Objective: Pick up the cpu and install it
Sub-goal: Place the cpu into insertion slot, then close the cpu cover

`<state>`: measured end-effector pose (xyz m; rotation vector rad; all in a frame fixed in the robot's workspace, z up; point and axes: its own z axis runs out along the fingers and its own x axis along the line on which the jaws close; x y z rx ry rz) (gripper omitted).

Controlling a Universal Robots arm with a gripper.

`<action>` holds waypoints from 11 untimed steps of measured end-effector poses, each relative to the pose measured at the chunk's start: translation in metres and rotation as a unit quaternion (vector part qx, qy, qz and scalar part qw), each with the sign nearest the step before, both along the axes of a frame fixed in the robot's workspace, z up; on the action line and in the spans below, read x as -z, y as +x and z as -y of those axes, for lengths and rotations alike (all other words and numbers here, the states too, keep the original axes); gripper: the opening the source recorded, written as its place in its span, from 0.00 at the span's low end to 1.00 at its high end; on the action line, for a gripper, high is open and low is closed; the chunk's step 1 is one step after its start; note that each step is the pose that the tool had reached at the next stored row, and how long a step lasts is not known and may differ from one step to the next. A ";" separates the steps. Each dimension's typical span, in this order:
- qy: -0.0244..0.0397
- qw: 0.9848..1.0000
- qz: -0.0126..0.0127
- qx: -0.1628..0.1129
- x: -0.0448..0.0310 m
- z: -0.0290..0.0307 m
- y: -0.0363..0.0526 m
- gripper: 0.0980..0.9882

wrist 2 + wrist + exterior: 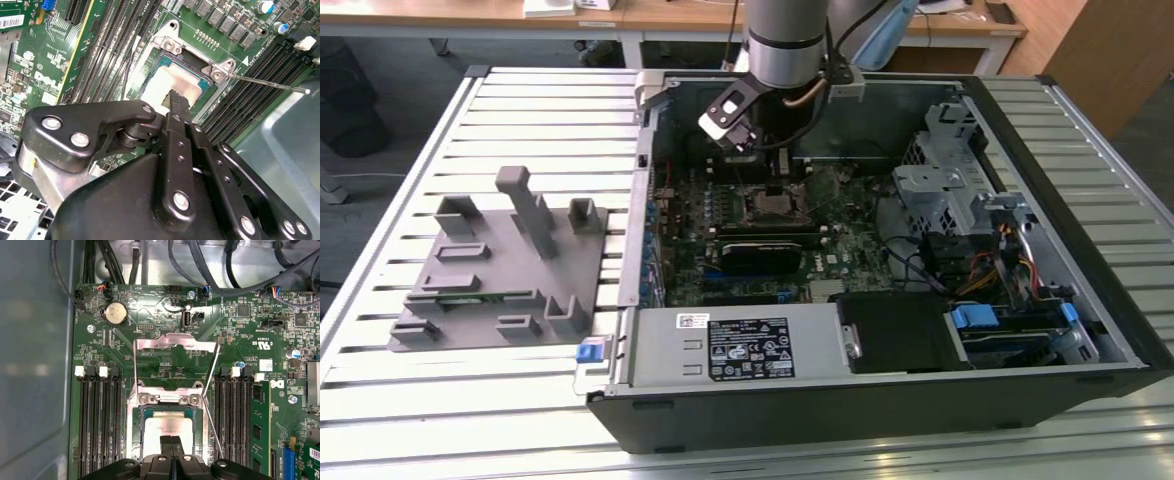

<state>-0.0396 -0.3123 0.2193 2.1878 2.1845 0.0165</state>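
Note:
The cpu [167, 426], a flat square chip with a shiny silver top and a thin greenish rim, lies flat inside the open socket [134, 415] on the green motherboard. It also shows in the second wrist view as the cpu [165, 82]. My gripper [171, 439] hangs straight over the chip with its two black fingers pressed together and nothing between them. Its tips [176, 100] sit at or just above the chip's top; I cannot tell whether they touch. In the exterior view the gripper [778, 188] reaches down into the computer case [881, 410] and hangs above the socket.
The socket's metal load plate [175, 342] is flipped up and its thin lever [212, 410] stands free. Memory slots [95, 420] flank the socket on both sides. A grey fixture [500, 270] sits on the slatted table at the exterior view's left. A drive cage [961, 190] and cables crowd the case.

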 end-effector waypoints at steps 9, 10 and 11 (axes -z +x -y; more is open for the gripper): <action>0.000 1.000 0.000 0.000 -0.0044 0.0000 0.0000 0.01; 0.000 1.000 0.000 0.000 -0.0054 0.0000 0.0000 0.01; 0.000 1.000 0.000 0.000 -0.0069 0.0000 0.0000 0.01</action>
